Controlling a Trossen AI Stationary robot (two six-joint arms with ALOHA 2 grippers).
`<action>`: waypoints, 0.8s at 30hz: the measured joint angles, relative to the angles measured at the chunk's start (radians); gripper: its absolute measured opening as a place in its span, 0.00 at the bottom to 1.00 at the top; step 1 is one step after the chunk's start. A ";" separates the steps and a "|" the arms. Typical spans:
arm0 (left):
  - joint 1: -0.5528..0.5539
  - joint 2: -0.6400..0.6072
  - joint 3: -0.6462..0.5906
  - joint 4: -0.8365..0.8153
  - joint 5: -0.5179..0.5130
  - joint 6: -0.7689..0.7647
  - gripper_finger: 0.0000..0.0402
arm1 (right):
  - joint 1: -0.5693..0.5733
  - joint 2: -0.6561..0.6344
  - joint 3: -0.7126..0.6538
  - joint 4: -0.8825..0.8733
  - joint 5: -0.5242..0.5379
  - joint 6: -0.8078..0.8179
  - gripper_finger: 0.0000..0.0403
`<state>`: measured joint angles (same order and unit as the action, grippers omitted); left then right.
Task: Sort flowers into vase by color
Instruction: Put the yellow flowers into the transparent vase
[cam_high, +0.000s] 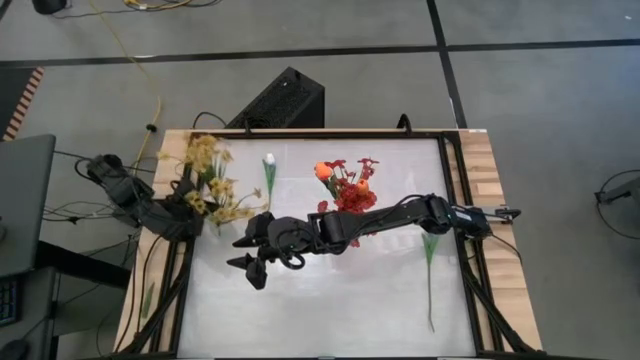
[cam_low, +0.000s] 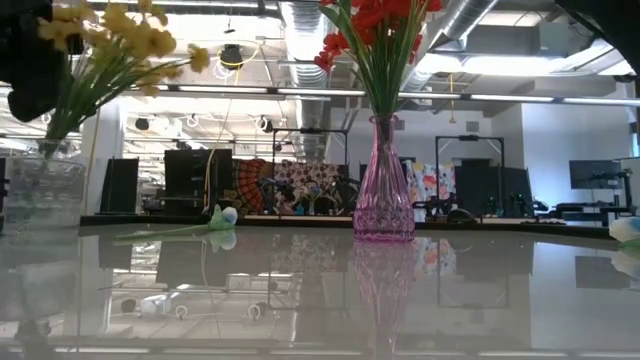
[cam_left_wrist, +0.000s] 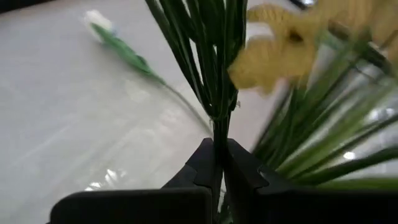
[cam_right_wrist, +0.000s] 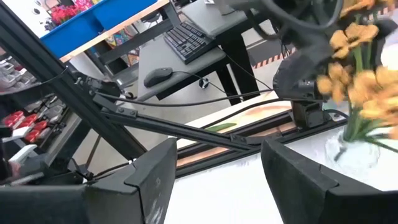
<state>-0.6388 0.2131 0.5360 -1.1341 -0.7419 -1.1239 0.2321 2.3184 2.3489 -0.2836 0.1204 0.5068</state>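
no legible text, label, brand, number or sign in any view; nothing readable on the table, the vases, the arms or the room behind.

Overhead looking straight down, table-level sideways, 2 close wrist views, sharing yellow flowers (cam_high: 207, 170)

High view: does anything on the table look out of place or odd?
Two flowers lie flat outside any vase: a white tulip between the yellow bunch and the red bunch, and a green-stemmed flower near the table's right edge. An orange bud sits among the reds.
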 joint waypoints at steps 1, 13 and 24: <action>0.000 0.000 -0.025 0.039 0.001 0.009 0.00 | 0.000 0.000 0.000 0.000 0.000 0.000 0.65; -0.001 0.000 -0.164 0.284 -0.024 0.200 0.00 | 0.001 0.000 0.000 0.000 0.000 0.000 0.65; -0.001 0.000 -0.164 0.264 0.090 0.143 0.05 | -0.013 0.000 0.000 0.000 -0.008 -0.002 0.65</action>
<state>-0.6395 0.2131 0.3721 -0.8703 -0.6518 -0.9808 0.2189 2.3184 2.3489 -0.2832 0.1123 0.5049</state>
